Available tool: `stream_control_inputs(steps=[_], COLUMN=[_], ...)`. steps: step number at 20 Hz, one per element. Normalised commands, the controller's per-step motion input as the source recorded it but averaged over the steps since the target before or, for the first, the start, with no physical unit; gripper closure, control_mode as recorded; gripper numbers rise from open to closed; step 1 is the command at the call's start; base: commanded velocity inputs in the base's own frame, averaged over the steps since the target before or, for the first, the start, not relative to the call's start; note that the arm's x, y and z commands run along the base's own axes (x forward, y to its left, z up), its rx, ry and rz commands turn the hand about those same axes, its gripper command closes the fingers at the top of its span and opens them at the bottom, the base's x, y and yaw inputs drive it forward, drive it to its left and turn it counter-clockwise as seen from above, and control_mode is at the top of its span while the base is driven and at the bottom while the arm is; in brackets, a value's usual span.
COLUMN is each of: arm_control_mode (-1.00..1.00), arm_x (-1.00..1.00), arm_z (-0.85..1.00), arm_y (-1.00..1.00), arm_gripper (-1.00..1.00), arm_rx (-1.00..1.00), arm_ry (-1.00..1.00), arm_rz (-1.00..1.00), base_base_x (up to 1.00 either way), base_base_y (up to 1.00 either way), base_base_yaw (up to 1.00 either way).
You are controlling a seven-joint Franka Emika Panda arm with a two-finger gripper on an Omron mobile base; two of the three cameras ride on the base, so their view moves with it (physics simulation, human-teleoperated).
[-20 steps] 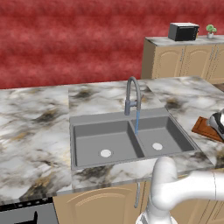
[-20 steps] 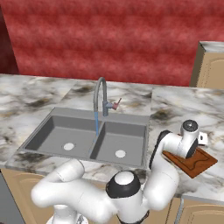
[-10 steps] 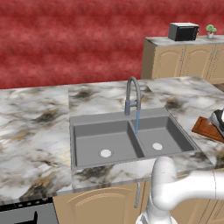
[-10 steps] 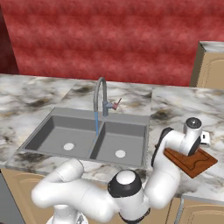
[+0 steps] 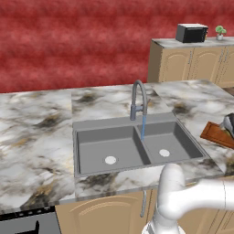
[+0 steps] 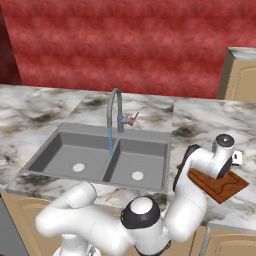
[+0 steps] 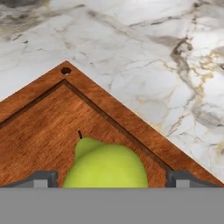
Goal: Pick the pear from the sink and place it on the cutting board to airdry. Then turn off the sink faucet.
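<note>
1. In the hand view we see the pear (image 7: pixel 105 166) lying on the cutting board (image 7: pixel 39 131), between the two dark fingertips (image 7: pixel 43 178) of the hand (image 7: pixel 111 179).
2. The tips stand wide of the fruit on either side, so the hand looks released, though the bottom edge cuts them off and we cannot be sure.
3. The board rests on the marble worktop (image 7: pixel 144 52), to the right of the sink (image 6: pixel 95 155).
4. A blue stream runs from the sink faucet (image 6: pixel 116 107) into the sink.
5. The arm reaches over the board in the right base view.
</note>
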Motion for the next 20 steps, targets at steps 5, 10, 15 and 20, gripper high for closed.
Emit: stream_control_inputs(steps=[5,10,15,20], arm_control_mode=[-1.0,-1.0,-1.0,-1.0], arm_x=[-0.14,-0.16,-0.28,-0.6], arm_z=[0.41,0.45,0.33,0.08], arm_y=[0.21,0.47,0.64,0.85], arm_gripper=[-1.0,-1.0,-1.0,-1.0], arm_rx=[0.01,0.0,-0.07,-0.23], arm_ry=[-0.02,0.0,0.0,-0.14], arm_rz=[0.09,0.13,0.13,0.05], base_base_x=[0.0,0.0,0.0,0.0], base_base_y=[0.0,0.0,0.0,0.0], base_base_yaw=[0.0,0.0,0.0,0.0])
